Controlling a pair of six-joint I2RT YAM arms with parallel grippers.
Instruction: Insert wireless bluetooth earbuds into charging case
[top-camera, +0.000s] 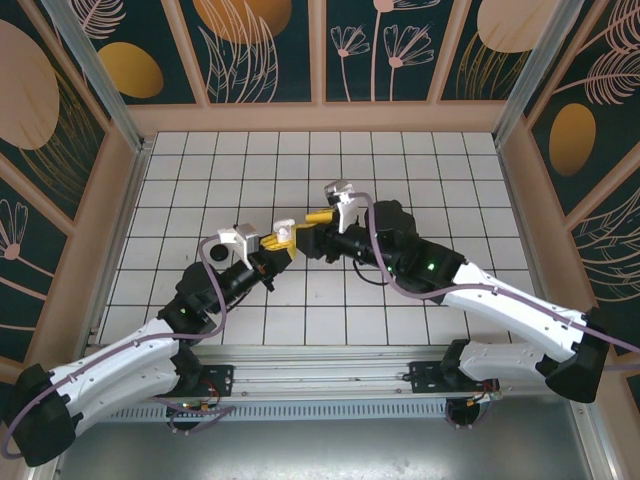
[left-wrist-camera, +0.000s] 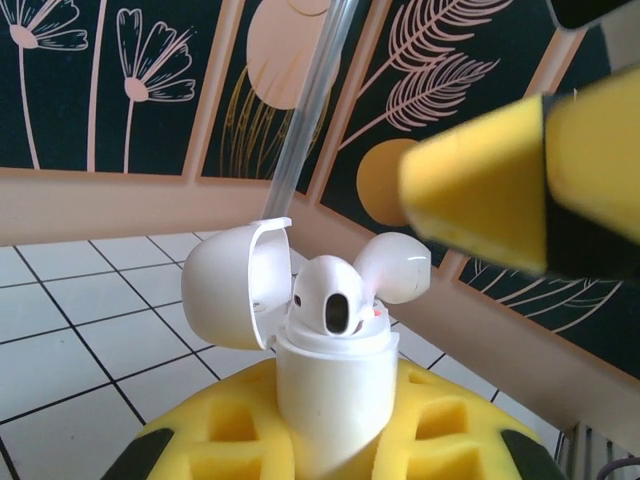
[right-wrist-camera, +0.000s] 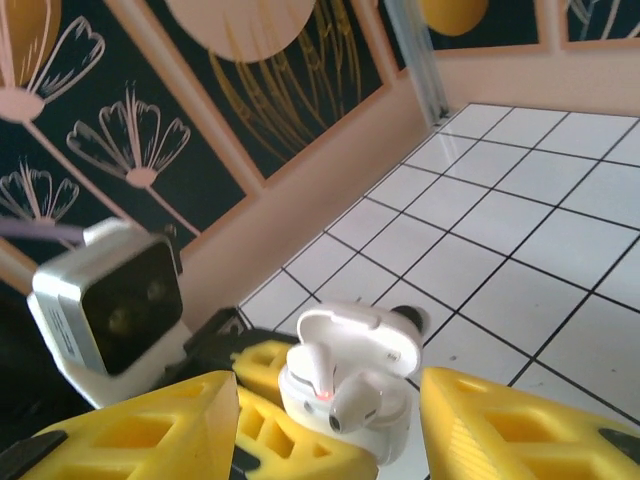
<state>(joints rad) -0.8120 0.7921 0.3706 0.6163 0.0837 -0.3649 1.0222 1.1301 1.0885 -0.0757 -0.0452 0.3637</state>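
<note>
The patterned walls (top-camera: 260, 50) are closing in the white tiled table (top-camera: 420, 170) on three sides, and most of the tiles are lying bare, with wide room toward the far edge and both side edges. The left arm (top-camera: 130, 360) and the right arm (top-camera: 500, 300) are reaching in from the near edge and meeting just left of the table's middle, well away from every wall.

The left gripper (top-camera: 283, 240) is clamping its yellow fingers (left-wrist-camera: 200, 440) on the lower body of the white charging case (left-wrist-camera: 325, 385) and holding it upright above the tiles. The right gripper (top-camera: 318, 217) is hanging just beside it with its jaws apart, both yellow fingers above and to the right of the case. From the left wrist view I can tell they are not touching it.

The lid (left-wrist-camera: 225, 285) is standing open, swung back on its hinge. Two white earbuds are sitting in the mouth of the case. One (left-wrist-camera: 325, 300) is poking its head straight up from its well. The other (left-wrist-camera: 395, 265) is leaning outward over the rim, and I cannot tell whether it is fully down. A small dark object (top-camera: 218, 247) is lying on the tiles near the left wrist.
</note>
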